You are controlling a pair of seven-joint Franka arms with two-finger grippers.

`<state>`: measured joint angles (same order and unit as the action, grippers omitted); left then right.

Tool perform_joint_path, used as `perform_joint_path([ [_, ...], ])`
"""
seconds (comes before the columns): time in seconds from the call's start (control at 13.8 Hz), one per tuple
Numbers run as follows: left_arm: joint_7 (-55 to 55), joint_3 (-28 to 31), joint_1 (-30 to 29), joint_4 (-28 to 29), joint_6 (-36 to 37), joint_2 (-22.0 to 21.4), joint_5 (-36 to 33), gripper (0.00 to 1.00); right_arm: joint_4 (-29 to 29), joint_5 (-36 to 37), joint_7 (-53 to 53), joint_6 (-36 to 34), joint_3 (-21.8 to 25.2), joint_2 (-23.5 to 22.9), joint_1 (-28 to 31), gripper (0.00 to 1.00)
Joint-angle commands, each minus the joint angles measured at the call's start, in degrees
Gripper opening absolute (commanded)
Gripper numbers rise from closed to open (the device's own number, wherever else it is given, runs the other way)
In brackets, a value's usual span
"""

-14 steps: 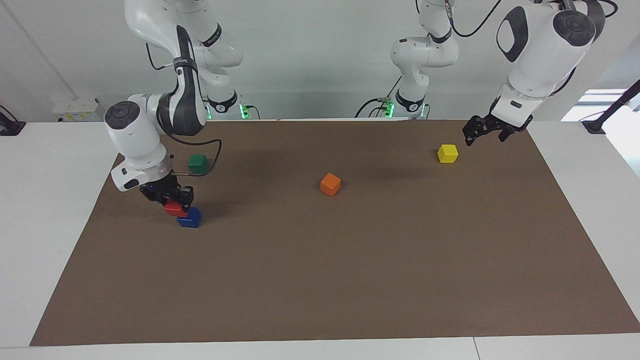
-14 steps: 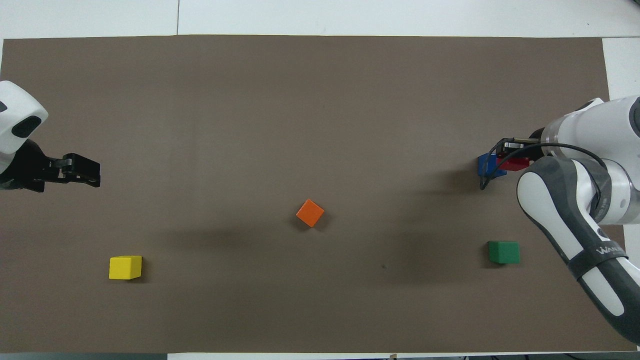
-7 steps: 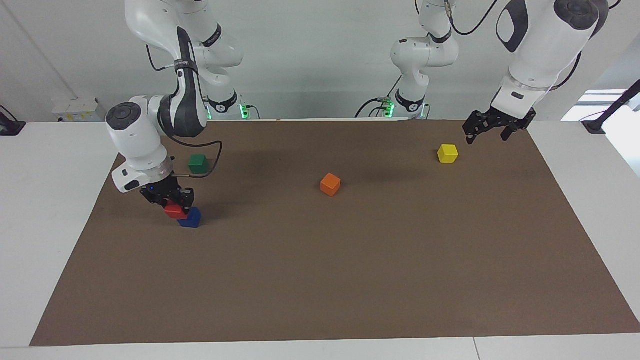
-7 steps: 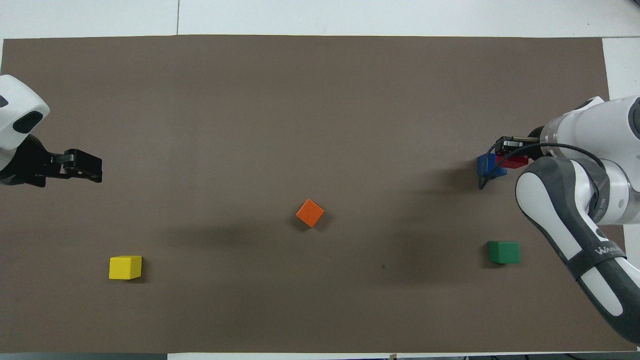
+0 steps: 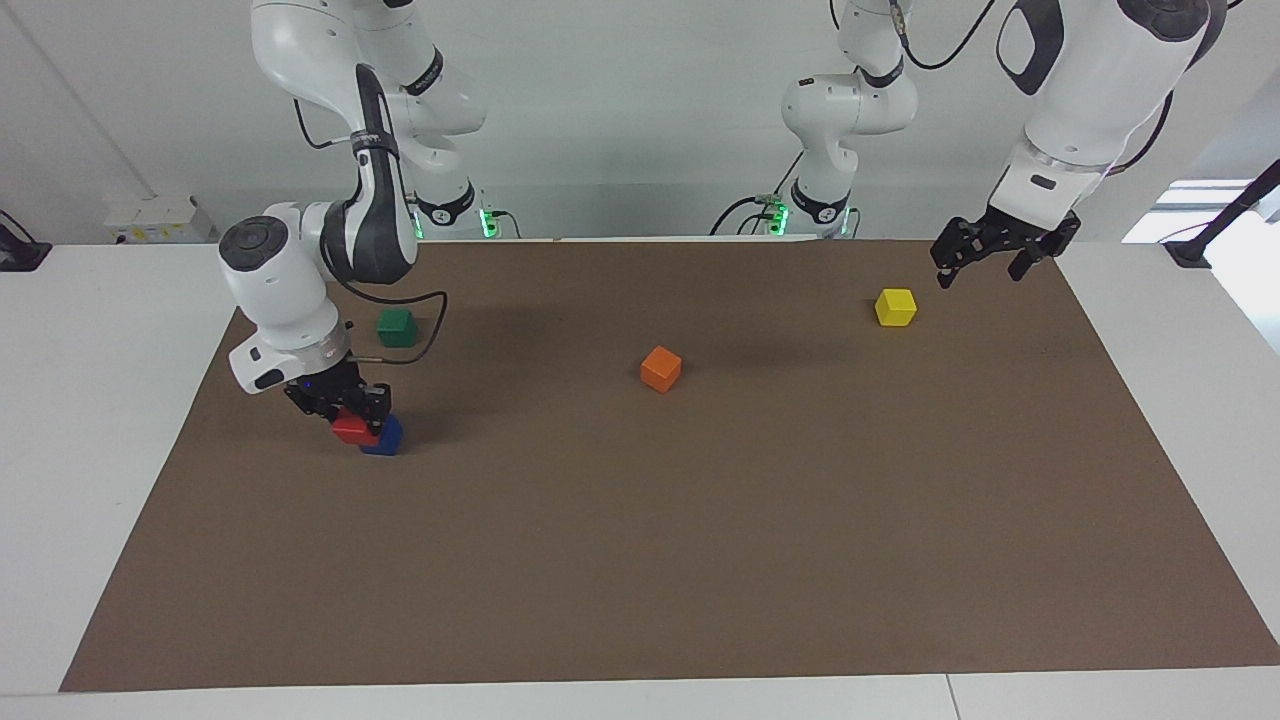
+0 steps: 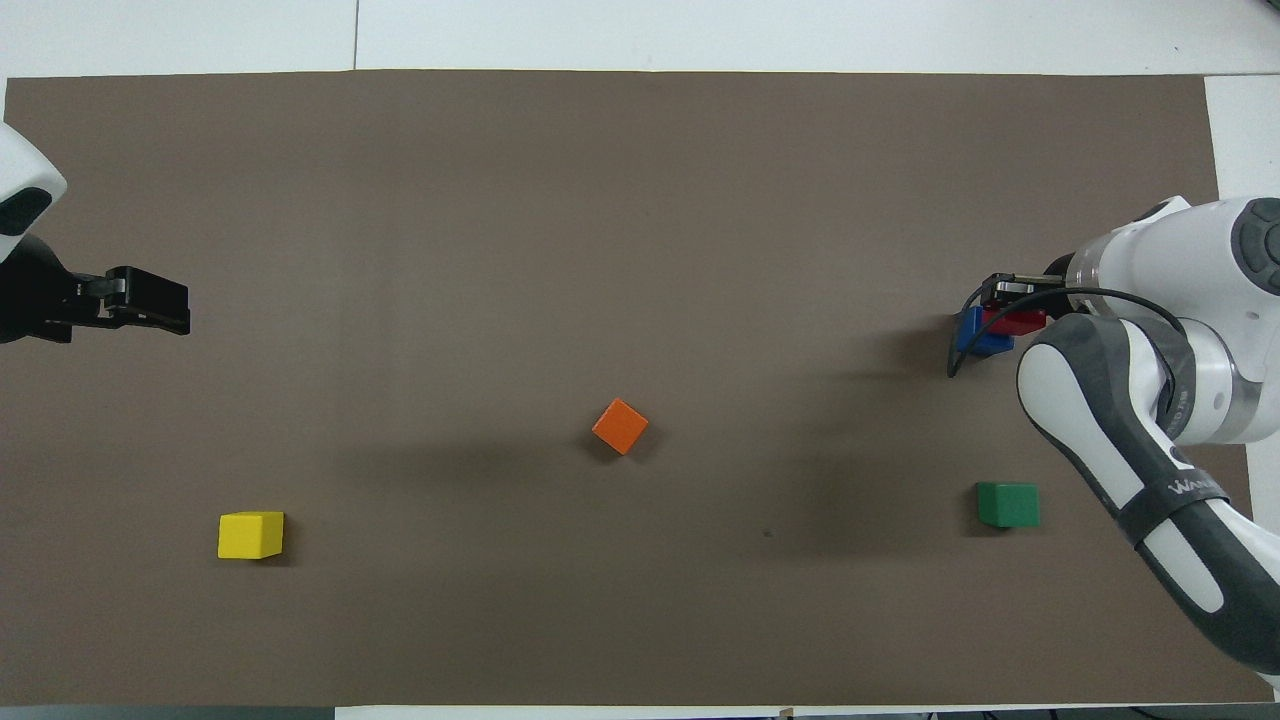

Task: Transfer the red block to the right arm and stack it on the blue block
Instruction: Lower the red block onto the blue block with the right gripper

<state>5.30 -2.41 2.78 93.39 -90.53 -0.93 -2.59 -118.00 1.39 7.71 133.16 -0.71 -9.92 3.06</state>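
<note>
You have a white tabletop (image 5: 100, 450) with a large brown mat (image 5: 700, 520) that covers most of it, and a plain pale wall stands at the robots' end, where the two arm bases show small green lights. On the mat you see a green block (image 5: 397, 327) toward the right arm's end, close to the robots' edge of the mat, an orange block (image 5: 661, 368) about in the middle, turned a little, and a yellow block (image 5: 895, 307) toward the left arm's end. The blue block (image 5: 385, 437) lies on the mat toward the right arm's end, farther from the robots than the green block. The right pincer (image 5: 350, 408) is clenched on the red block (image 5: 351, 429) and holds it low against the blue block, touching its upper edge on the side toward the right arm's end; you cannot tell if it sits squarely on top. A black cable hangs from the right arm's wrist between the green block and the pincer. The left pincer (image 5: 975, 255) is released and empty, and it waits in the air over the mat's edge near the yellow block.
</note>
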Motion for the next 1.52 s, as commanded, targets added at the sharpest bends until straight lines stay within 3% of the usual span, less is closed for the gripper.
perform_joint_path([
  [0.0,-0.56,0.38,-0.67,-0.41,-0.44,0.13,0.74,1.0,-0.57,1.43,1.96,1.4,-0.44,-0.45,0.2,0.0],
  [0.29,-0.91,1.0,0.03,1.79,-3.07,-0.39,1.8,1.0,-1.09,1.43,2.14,1.22,-0.53,-0.19,-0.16,0.0],
  [1.08,-0.38,1.09,0.03,1.26,-2.81,-0.39,1.89,1.0,-1.89,1.43,2.05,0.87,-0.53,0.07,-0.16,0.0],
  [1.44,-0.29,0.91,-0.32,1.79,-2.37,-1.1,1.8,1.0,-1.8,1.43,2.66,0.34,-0.53,0.07,-0.16,0.62],
])
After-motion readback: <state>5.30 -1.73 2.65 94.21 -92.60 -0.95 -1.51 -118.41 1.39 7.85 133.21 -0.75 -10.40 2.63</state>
